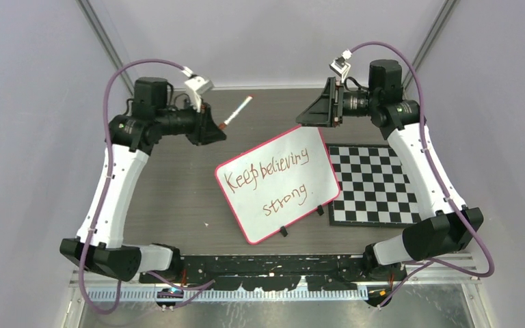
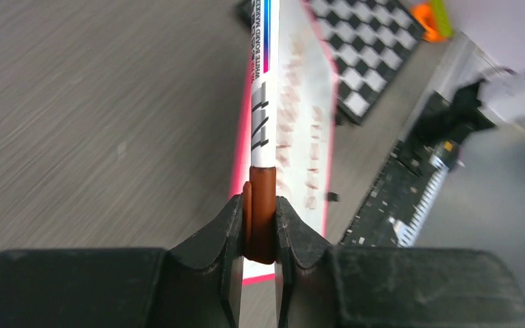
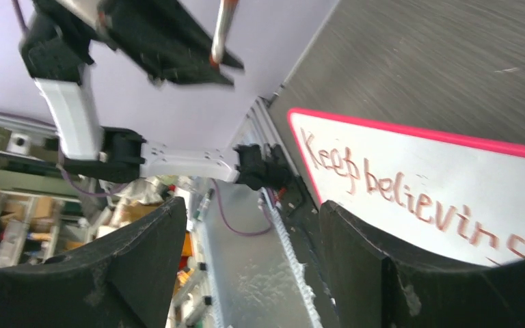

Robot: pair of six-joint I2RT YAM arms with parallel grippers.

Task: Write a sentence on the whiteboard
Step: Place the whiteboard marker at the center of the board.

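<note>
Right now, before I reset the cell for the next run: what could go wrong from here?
The left end effector pinches the marker only at its brown end, so it may pivot or drop. The sentence on the whiteboard could smear if the open right end effector, near its far corner, sweeps low.
</note>
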